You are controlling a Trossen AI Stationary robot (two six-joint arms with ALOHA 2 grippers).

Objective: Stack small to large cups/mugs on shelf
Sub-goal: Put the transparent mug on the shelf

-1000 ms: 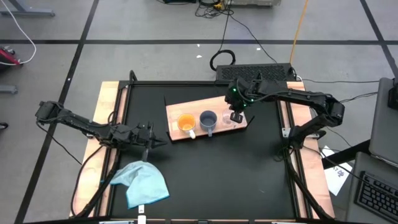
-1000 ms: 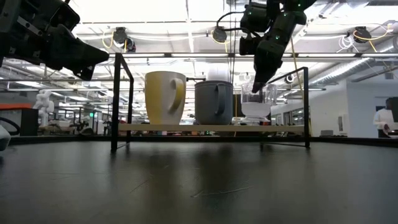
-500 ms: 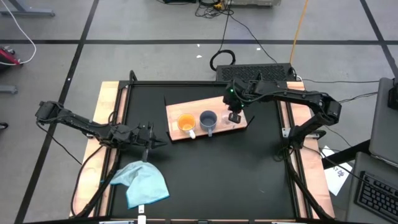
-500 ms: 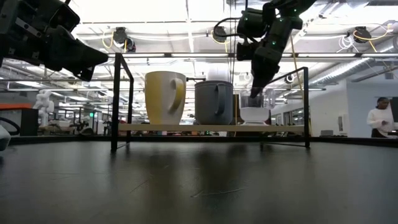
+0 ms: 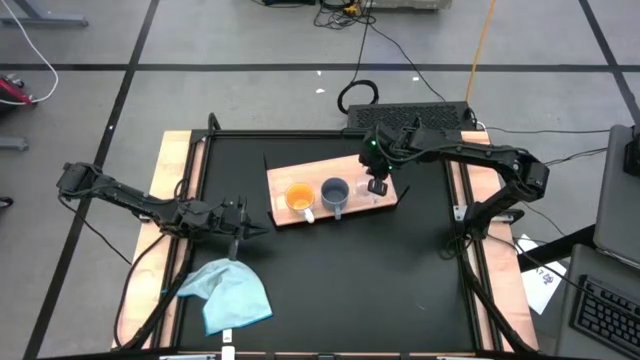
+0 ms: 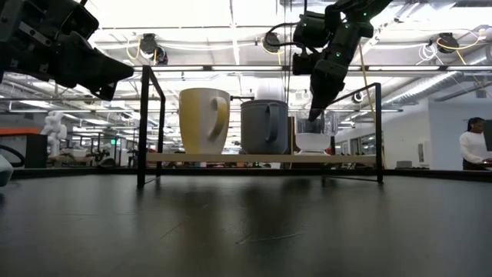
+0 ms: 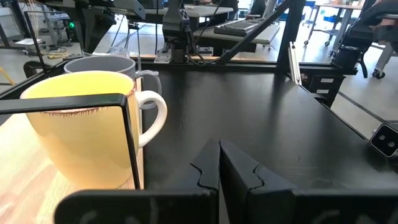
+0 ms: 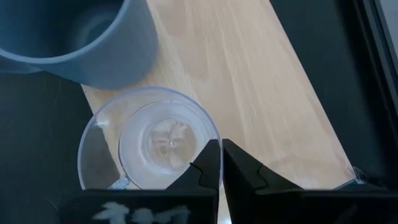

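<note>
The light-brown wooden shelf (image 5: 345,170) lies at the table's far middle and shows as a raised board in the low view (image 6: 354,158). On it stand the orange cup with a white handle (image 5: 299,197), the grey-blue cup (image 5: 334,192) and the clear cup (image 5: 366,194) in a row. My right gripper (image 5: 378,186) is over the clear cup (image 8: 149,146) and shut on it. My left gripper (image 5: 243,224) is shut and empty, above the table left of the shelf. My right gripper pinches the clear cup's rim (image 8: 213,132) on the side away from the grey-blue cup. One finger (image 8: 207,163) is inside the cup and the other is outside. The fingers point down from above. The cup is upright, its bottom at the shelf's top (image 6: 312,149).
A light blue cloth (image 5: 230,293) lies crumpled at the table's near left. Wooden rails (image 5: 170,180) run along the table's sides. The shelf stands on a black wire frame (image 6: 143,123). A person stands far behind the table (image 6: 473,146).
My right gripper has gone down and slightly toward the grey-blue cup, still shut on the clear cup. The clear cup has come down with it to the shelf's top, staying upright.
</note>
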